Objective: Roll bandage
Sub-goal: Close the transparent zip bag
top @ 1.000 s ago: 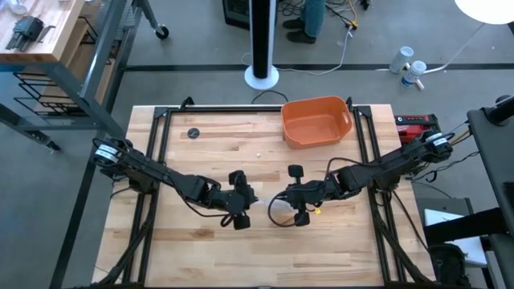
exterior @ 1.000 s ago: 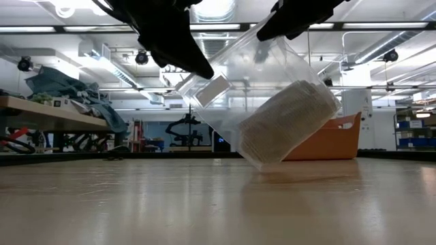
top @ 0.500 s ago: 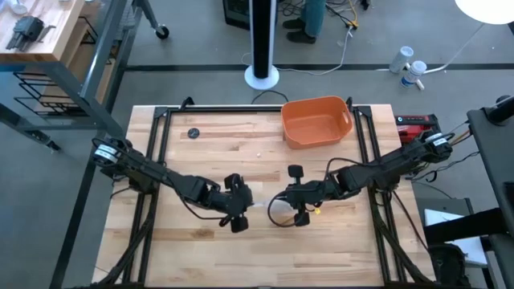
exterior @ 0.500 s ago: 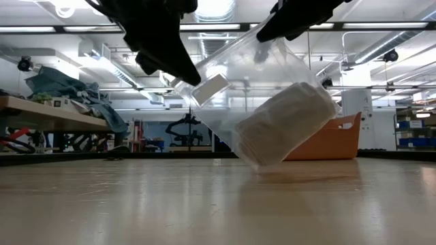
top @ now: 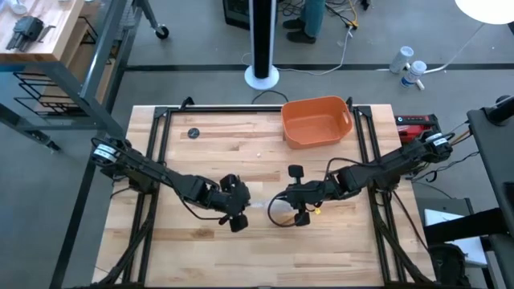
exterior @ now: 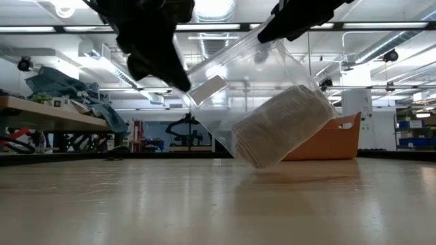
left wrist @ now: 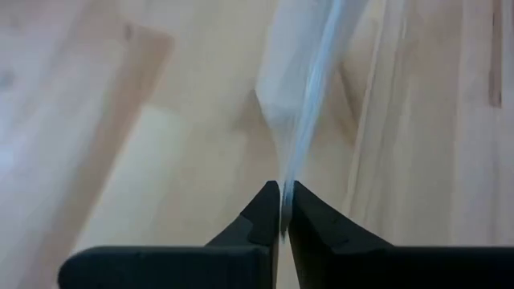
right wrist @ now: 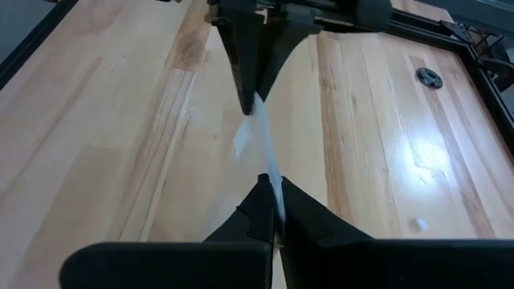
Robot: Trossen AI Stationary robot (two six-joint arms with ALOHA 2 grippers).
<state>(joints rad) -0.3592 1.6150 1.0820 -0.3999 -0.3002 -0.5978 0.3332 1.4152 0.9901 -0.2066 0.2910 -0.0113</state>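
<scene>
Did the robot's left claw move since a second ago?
Yes. In the high view the left gripper slid left, farther from the right gripper, which stayed below the orange tub.

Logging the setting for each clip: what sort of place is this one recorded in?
Most likely a robotics lab or workshop: a wooden worktable on a bare concrete floor, exposed ceiling ducts above, and a cluttered workbench behind.

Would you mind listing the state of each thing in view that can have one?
Left gripper: shut on the clear plastic wrapper.
Right gripper: shut on the wrapper's other side.
Clear plastic wrapper: held taut between both grippers, tilted above the table.
Bandage: rolled, inside the wrapper.
Orange tub: upright, nothing visible inside.
</scene>
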